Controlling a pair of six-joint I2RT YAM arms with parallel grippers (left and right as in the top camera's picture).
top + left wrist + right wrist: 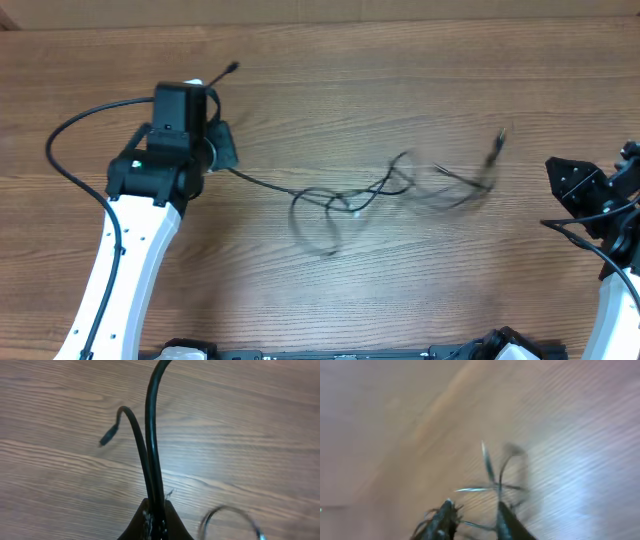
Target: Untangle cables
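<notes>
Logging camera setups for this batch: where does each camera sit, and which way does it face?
Overhead: fixed above the table, facing straight down; both arms show, left gripper and right gripper flanking the cables.
Left wrist: on the left arm, looking down past its shut fingers, which pinch a cable, onto the wood.
Right wrist: on the right arm, blurred, looking slantwise across the wood past its parted fingertips at cable strands.
Shared: overhead and left wrist both show the pinched cable's free plug.
</notes>
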